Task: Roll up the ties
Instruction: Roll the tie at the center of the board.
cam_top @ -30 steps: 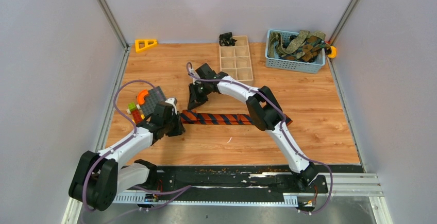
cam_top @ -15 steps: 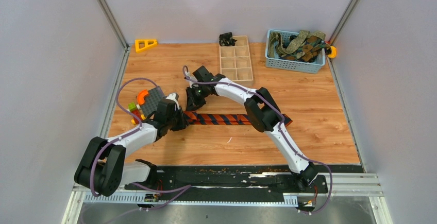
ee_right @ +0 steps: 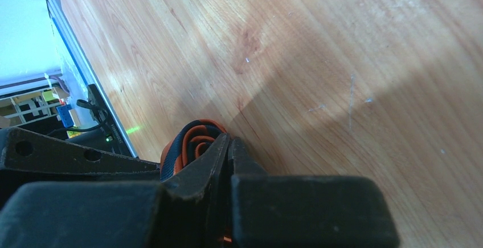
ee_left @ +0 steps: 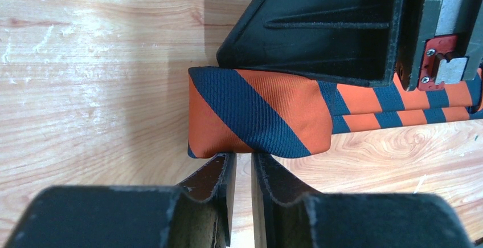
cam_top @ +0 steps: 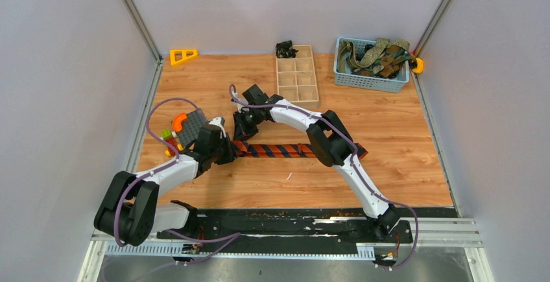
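Orange-and-navy striped fabric necktie (cam_top: 285, 150) lies on wooden table (cam_top: 402, 165), long axis left-right, rolled end leftmost. Right hand (ee_right: 229, 139) rests shut against that coil; left hand (ee_left: 240, 158), slit-open, empty, touches roll's edge.

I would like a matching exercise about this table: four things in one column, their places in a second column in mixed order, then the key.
Things:
1. striped tie
2. basket
3. wooden tray
4. orange triangle

Places:
A. far left corner
B. far edge, near the middle
C. centre
D. far right corner

Pairs: 1-C, 2-D, 3-B, 4-A
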Robot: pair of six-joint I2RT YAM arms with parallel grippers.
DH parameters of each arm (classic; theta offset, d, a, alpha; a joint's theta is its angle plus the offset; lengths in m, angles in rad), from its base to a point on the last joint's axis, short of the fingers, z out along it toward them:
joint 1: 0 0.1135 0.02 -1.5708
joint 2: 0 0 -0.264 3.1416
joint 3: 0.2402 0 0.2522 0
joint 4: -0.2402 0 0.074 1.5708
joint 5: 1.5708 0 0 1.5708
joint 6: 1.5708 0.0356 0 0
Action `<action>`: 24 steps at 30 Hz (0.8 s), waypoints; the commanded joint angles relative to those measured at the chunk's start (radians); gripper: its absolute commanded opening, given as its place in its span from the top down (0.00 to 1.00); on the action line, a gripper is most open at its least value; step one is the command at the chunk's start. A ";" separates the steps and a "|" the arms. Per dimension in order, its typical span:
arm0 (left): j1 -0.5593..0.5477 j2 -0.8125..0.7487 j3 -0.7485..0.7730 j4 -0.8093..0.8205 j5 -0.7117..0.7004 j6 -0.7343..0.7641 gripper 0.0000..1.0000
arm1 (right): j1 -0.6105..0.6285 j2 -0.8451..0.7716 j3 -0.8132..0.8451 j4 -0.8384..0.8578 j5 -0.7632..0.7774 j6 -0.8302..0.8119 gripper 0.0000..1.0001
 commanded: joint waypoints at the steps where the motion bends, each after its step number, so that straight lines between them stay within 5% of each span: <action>1: -0.004 -0.026 0.006 -0.059 -0.027 0.008 0.77 | 0.017 0.001 -0.009 -0.018 0.003 -0.011 0.96; 14: -0.004 -0.287 -0.025 -0.284 -0.024 0.055 0.63 | -0.017 -0.047 0.052 -0.045 0.065 -0.025 0.89; 24: -0.004 -0.413 0.028 -0.353 -0.133 0.045 0.38 | -0.047 -0.195 -0.003 -0.039 0.113 -0.042 0.79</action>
